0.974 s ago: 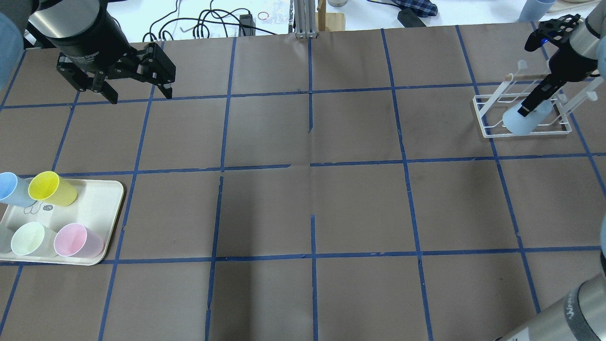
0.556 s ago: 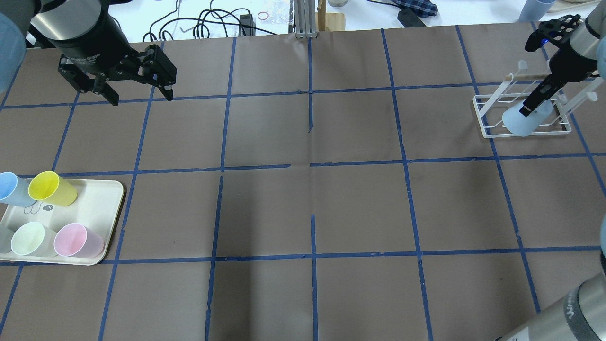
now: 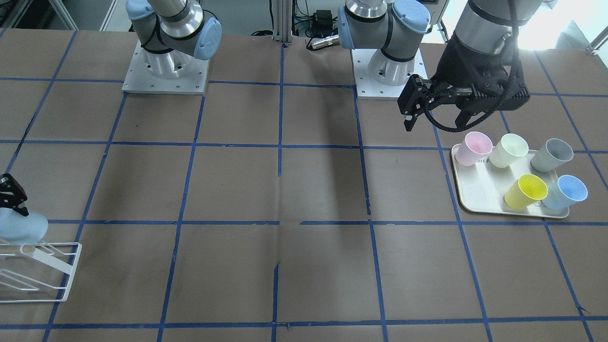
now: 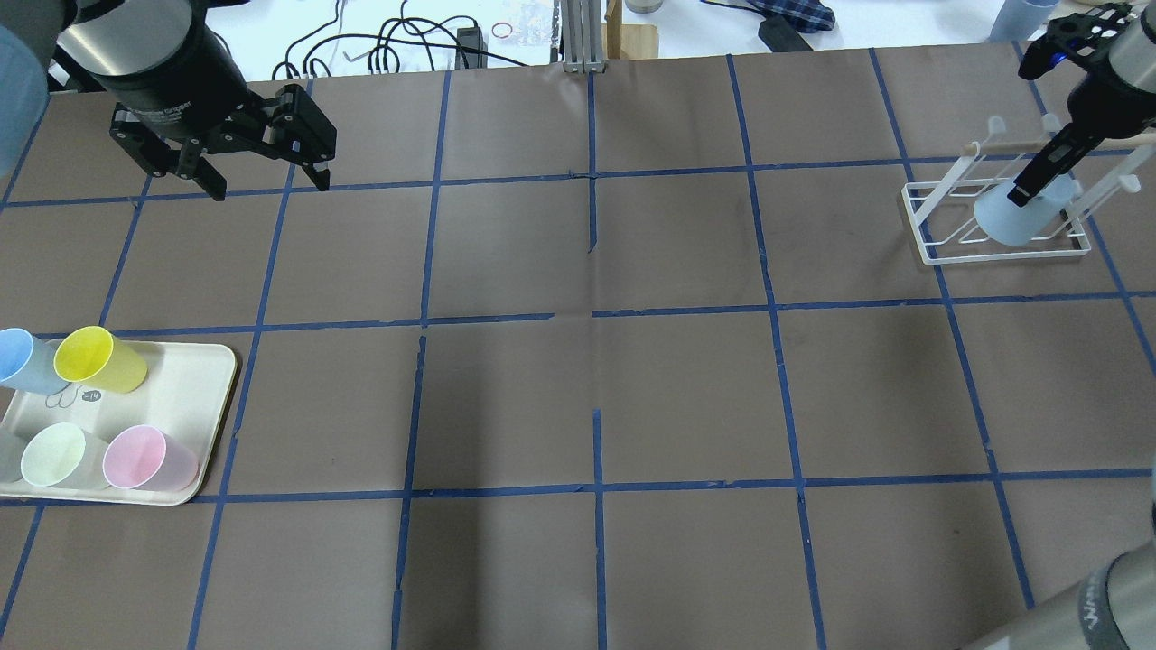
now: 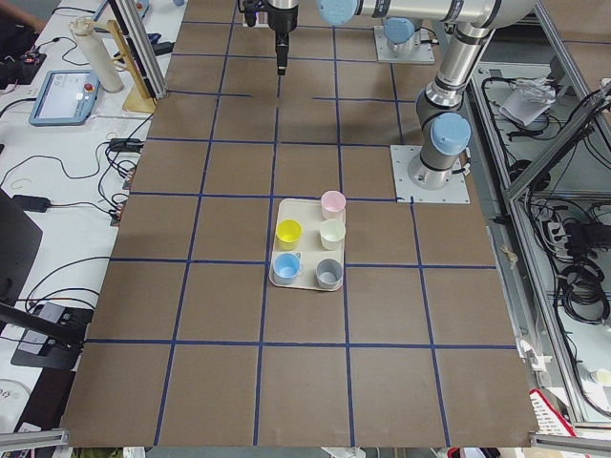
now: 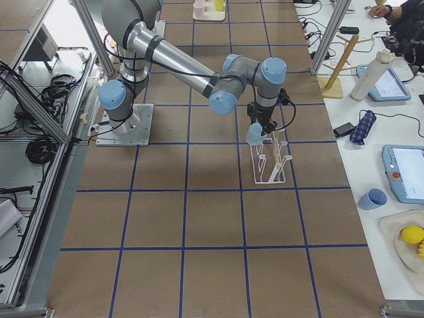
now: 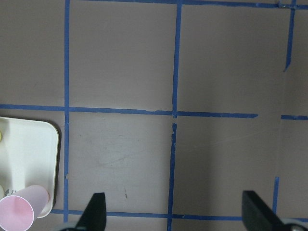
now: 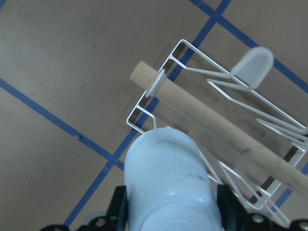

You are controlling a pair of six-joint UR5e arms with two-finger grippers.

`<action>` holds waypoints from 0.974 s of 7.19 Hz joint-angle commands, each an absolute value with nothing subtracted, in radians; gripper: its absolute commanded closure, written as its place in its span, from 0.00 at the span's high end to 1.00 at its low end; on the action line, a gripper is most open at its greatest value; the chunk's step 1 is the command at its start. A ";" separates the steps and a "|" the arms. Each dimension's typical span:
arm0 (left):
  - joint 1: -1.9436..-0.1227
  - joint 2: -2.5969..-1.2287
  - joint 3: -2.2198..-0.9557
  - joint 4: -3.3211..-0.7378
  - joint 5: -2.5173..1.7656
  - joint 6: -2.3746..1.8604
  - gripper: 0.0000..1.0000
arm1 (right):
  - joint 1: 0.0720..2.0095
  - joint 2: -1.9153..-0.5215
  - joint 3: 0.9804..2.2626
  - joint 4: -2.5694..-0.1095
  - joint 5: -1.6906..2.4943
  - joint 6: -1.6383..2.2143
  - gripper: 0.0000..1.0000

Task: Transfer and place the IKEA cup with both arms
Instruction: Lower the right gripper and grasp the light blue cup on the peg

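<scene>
The IKEA cup point(image 4: 1022, 219), a pale light-blue tumbler, is held tilted over the white wire rack point(image 4: 930, 246) at the table's far right. My right gripper point(image 4: 1039, 181) is shut on it. In the right wrist view the cup point(image 8: 168, 178) fills the space between the black fingers point(image 8: 120, 204), its base towards the camera, above the rack's wooden rod point(image 8: 207, 115). The cup also shows in the front view point(image 3: 20, 226) and in the right side view point(image 6: 254, 134). My left gripper point(image 4: 264, 179) is open and empty, hanging above the far left of the table.
A cream tray point(image 4: 194, 379) at the left edge holds a yellow cup point(image 4: 97, 359), a pink cup point(image 4: 149, 458), a pale green cup point(image 4: 56, 455), a light blue cup point(image 3: 565, 191) and a grey cup point(image 3: 552, 155). Brown table with blue tape grid.
My right gripper has raised the cup a little over the rack. The left gripper has stayed open in place.
</scene>
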State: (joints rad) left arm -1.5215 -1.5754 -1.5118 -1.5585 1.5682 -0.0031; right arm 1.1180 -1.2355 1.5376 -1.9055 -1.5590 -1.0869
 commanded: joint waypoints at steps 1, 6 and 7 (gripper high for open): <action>-1.520 -1.578 -1.500 -1.559 1.563 -0.003 1.00 | 1.121 -1.317 1.536 -1.861 -1.555 -1.083 0.36; -1.419 -1.572 -1.497 -1.572 1.404 0.003 1.00 | 1.173 -1.502 1.539 -1.706 -1.398 -1.012 0.36; -1.408 -1.566 -1.506 -1.581 1.388 0.087 1.00 | 1.198 -1.515 1.539 -1.688 -1.328 -0.955 0.35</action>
